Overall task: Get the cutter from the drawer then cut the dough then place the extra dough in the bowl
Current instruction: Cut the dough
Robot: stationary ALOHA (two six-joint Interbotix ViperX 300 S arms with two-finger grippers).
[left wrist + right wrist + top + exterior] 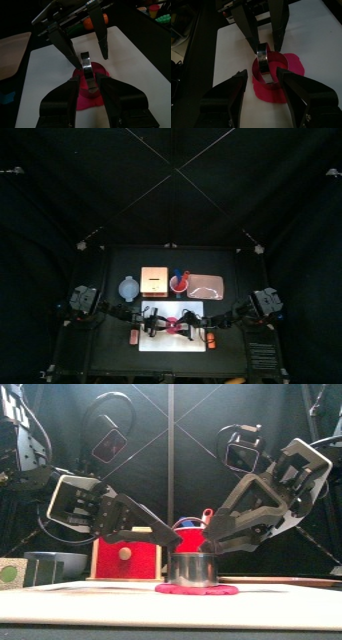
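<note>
The right pincer has its jaws spread, one on either side of the round metal cutter. The cutter stands on the flat pink dough, which lies on the white cutting board. Opposite, the left pincer reaches down to the cutter's rim, jaws apart.

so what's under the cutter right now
The cutter stands on the flat pink dough, which lies on the white cutting board. The dough right beneath its rim is covered.
</note>
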